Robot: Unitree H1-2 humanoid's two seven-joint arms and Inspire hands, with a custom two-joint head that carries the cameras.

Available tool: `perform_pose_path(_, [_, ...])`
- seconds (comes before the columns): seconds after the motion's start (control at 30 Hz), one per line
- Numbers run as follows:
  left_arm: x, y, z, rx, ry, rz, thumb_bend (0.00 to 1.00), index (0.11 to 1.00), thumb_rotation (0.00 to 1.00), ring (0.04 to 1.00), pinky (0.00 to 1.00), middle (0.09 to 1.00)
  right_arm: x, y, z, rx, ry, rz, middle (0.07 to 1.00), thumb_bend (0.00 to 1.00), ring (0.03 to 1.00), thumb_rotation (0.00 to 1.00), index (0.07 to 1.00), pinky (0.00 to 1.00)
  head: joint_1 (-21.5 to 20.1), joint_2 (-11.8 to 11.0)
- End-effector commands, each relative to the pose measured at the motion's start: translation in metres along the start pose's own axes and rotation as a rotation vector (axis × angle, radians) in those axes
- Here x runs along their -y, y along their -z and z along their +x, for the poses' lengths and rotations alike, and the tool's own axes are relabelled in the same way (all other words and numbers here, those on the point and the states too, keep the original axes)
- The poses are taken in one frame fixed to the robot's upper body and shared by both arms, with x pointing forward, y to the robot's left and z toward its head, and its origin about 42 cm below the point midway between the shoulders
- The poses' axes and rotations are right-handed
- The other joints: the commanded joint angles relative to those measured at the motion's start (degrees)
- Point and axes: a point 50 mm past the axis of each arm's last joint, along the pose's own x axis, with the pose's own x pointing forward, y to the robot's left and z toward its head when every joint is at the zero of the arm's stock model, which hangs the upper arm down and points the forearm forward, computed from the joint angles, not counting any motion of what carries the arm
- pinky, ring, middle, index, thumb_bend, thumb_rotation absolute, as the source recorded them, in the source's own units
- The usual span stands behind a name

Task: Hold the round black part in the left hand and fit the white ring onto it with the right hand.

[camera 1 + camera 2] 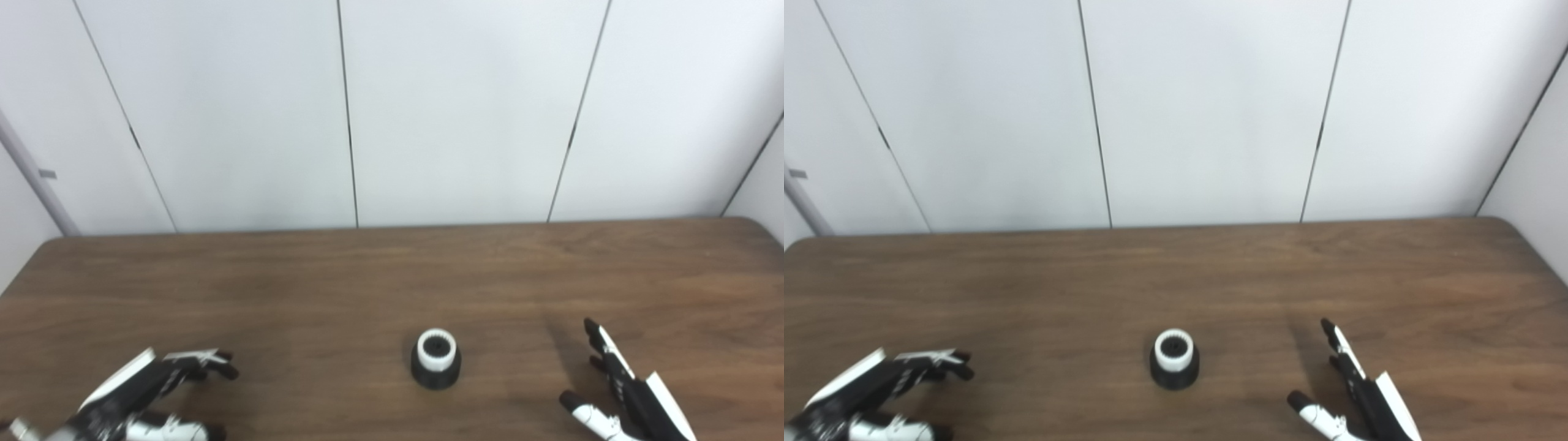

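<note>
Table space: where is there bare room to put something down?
The table is bare from the wall to the black part with its white ring. Gaps lie between it and either hand. Busiest: near edge, left hand, right hand.

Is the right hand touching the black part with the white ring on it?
Apart. The left eye view shows bare table between the right hand and the black part, which carries the white ring.

The black-and-white left robot hand [147, 392] has glossy white plates over a black frame and dark rounded fingertips. The matching right robot hand [618, 392] shows slim white-backed fingers [606, 346] with black tips.
</note>
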Motion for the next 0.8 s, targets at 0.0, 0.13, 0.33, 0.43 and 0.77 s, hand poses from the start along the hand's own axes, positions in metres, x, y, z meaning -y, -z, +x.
perform_pose_path(0.0, [0.009, 0.005, -0.008, 0.034, -0.084, -0.07, 0.76, 0.805, 0.26, 0.915, 0.9, 0.899, -0.004, -0.004, -0.004, 0.008, -0.015, 0.021, 1.0, 0.46, 1.0, 0.58, 1.0, 0.92, -0.1, 0.0])
perform_pose_path(0.13, [0.037, 0.02, -0.013, 0.091, -0.235, -0.282, 0.61, 0.876, 0.5, 0.963, 0.95, 0.962, -0.005, -0.003, -0.006, 0.013, -0.011, 0.031, 1.0, 0.43, 1.0, 0.61, 1.0, 0.9, -0.3, -0.2])
perform_pose_path(0.33, [0.081, 0.036, -0.01, 0.117, -0.359, -0.438, 0.43, 0.902, 0.64, 0.98, 1.0, 0.98, -0.006, -0.002, -0.006, 0.018, 0.0, 0.067, 1.0, 0.41, 1.0, 0.63, 1.0, 0.91, -0.6, -0.5])
perform_pose_path(0.43, [0.089, 0.036, -0.008, 0.132, -0.414, -0.406, 0.36, 0.879, 0.58, 0.96, 0.97, 0.957, -0.006, -0.001, -0.006, 0.024, 0.008, 0.074, 1.0, 0.39, 0.994, 0.61, 1.0, 0.9, -0.7, -0.5])
perform_pose_path(0.77, [0.103, 0.031, -0.004, 0.194, -0.519, -0.193, 0.26, 0.814, 0.22, 0.895, 0.86, 0.896, -0.007, -0.001, -0.005, 0.03, 0.025, 0.062, 1.0, 0.35, 0.978, 0.57, 1.0, 0.88, -1.4, -0.2])
